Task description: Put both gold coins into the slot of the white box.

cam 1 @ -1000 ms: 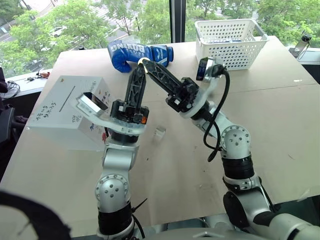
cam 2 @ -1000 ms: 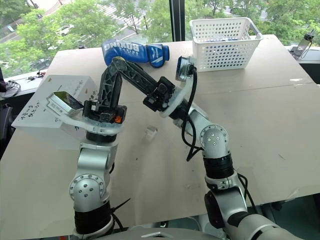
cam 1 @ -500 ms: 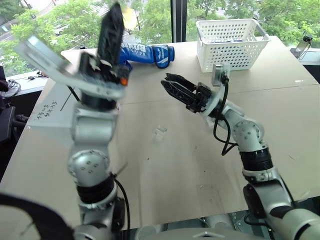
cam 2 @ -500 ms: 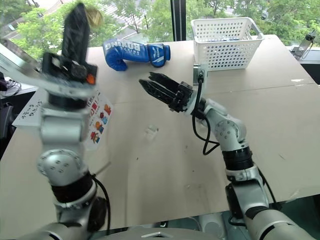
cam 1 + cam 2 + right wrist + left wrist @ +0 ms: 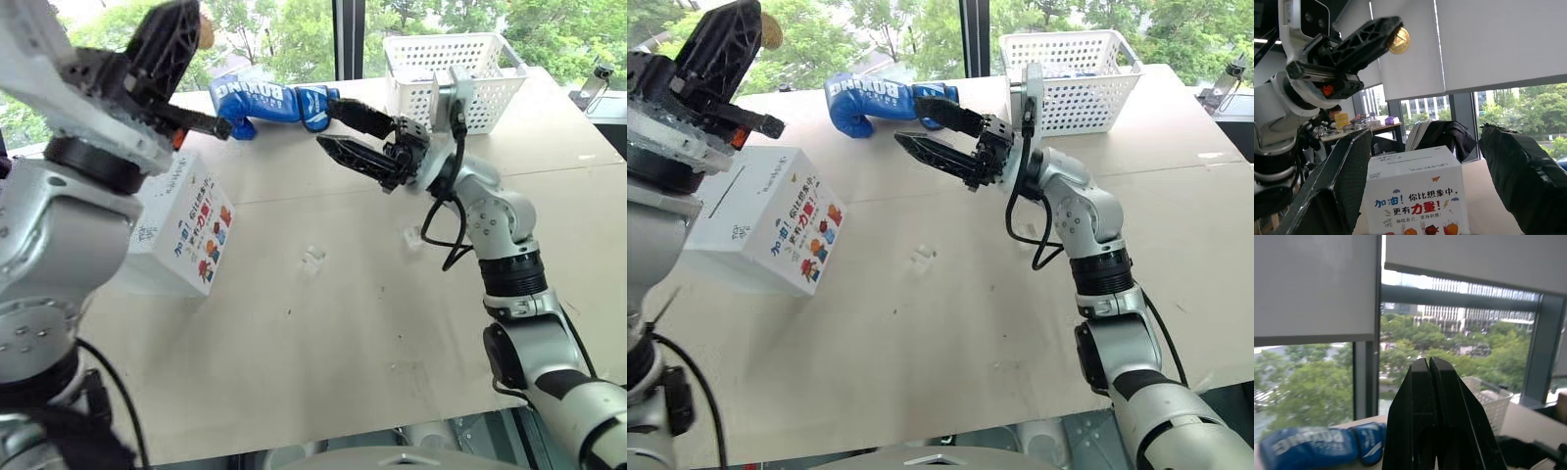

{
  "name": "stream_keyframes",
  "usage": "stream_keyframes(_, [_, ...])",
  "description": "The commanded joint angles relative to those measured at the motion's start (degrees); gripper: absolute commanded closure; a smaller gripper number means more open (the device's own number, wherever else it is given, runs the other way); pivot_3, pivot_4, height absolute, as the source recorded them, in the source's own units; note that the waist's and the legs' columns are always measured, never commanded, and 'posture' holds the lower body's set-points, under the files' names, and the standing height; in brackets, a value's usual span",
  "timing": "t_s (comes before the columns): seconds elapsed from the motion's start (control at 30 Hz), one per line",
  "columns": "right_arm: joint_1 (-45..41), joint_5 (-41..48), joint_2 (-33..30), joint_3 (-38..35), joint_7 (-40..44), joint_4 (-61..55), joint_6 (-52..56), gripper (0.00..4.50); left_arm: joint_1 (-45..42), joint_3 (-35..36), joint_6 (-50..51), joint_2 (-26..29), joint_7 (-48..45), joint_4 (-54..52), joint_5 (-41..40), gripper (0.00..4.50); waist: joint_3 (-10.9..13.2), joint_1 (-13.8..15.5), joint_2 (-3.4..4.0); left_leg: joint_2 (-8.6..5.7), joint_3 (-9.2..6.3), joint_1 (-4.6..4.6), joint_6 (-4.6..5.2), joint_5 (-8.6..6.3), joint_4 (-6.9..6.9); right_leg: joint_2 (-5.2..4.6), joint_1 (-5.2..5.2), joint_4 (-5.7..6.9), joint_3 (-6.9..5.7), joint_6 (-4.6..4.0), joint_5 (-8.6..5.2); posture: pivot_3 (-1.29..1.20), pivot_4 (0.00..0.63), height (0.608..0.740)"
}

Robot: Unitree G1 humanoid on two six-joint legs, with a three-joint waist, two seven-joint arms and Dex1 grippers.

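On the left, the left end effector (image 5: pixel 1388 36) was raised high, its fingers pinched on a gold coin (image 5: pixel 1399 40) at the very tips. Below it the white box (image 5: pixel 764 220) sat on the table (image 5: pixel 950 333), its slot (image 5: pixel 718 203) a thin slit in the top face. To the right, the right end effector (image 5: pixel 926 125) hung wide and empty. To my eye, the coin should come down edge-first, lined up along the slit, before the fingers let go. I could not spot a second coin.
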Motion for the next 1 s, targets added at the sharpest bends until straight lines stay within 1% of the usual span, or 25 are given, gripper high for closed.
stream_keyframes(0.03, [-2.61,-1.04,-0.98,0.07,3.92,0.6,-0.98,0.69,8.0,11.14,5.32,4.4,0.93,-0.47,1.41,4.5,0.04,-0.12,0.07,0.0,0.02,0.0,0.0,0.0,-0.01,-0.01,0.0,0.0,0.02,0.0,0.0,0.0,0.15,0.721])
stream_keyframes(0.1, [-3.49,-0.93,-1.01,0.21,5.3,1.06,-0.21,0.69,15.37,17.13,8.92,5.71,-1.8,-0.41,3.98,4.5,0.11,-0.41,0.18,0.0,0.16,0.02,0.0,0.0,-0.08,0.01,-0.09,0.02,0.15,0.0,0.0,0.0,0.15,0.721])
stream_keyframes(0.2, [-4.42,-0.66,-0.81,0.57,6.53,0.75,0.83,0.69,23.12,23.2,10.92,5.47,-7.28,0.45,6.63,4.5,0.12,-0.24,0.19,0.05,0.12,-0.03,-0.02,0.0,-0.14,0.05,-0.18,0.03,0.1,-0.01,0.0,0.0,0.15,0.721])
stream_keyframes(0.3, [-4.76,-2.04,-1.42,1.86,6.73,0.16,2.45,0.69,27.08,25.39,11.25,4.51,-11.85,2.66,9.27,4.5,0.12,-0.1,0.2,0.06,0.16,-0.06,-0.03,0.0,-0.15,0.02,-0.21,0.01,0.12,-0.01,0.0,0.0,0.15,0.721])
stream_keyframes(0.43, [-4.27,-4.27,-2.1,3.77,7.26,-0.44,3.07,0.69,28.53,23.54,10.93,5.15,-18.27,6.96,14.2,4.5,0.12,0.09,0.2,0.03,0.19,-0.09,-0.02,0.0,-0.14,-0.02,-0.2,0.0,0.12,-0.02,0.0,0.0,0.15,0.721])
stream_keyframes(0.67, [-2.51,-5.5,-1.96,4.45,5.61,-3.45,4.59,0.69,29.52,21.77,11.31,4.06,-24.48,11.64,21.13,4.5,0.12,-0.3,0.2,0.04,0.19,-0.13,-0.02,0.0,-0.19,-0.04,-0.29,0.01,0.14,-0.02,0.0,0.0,0.15,0.721])
stream_keyframes(1.0, [-1.31,-5.58,-1.86,3.72,3.37,-6.32,6.69,0.69,29.07,18.25,13.7,1.46,-28.28,13.48,27.32,4.5,0.11,-0.29,0.19,0.04,0.21,-0.14,-0.03,0.0,-0.24,-0.23,-0.33,0.02,0.12,-0.02,0.0,0.0,0.15,0.721])
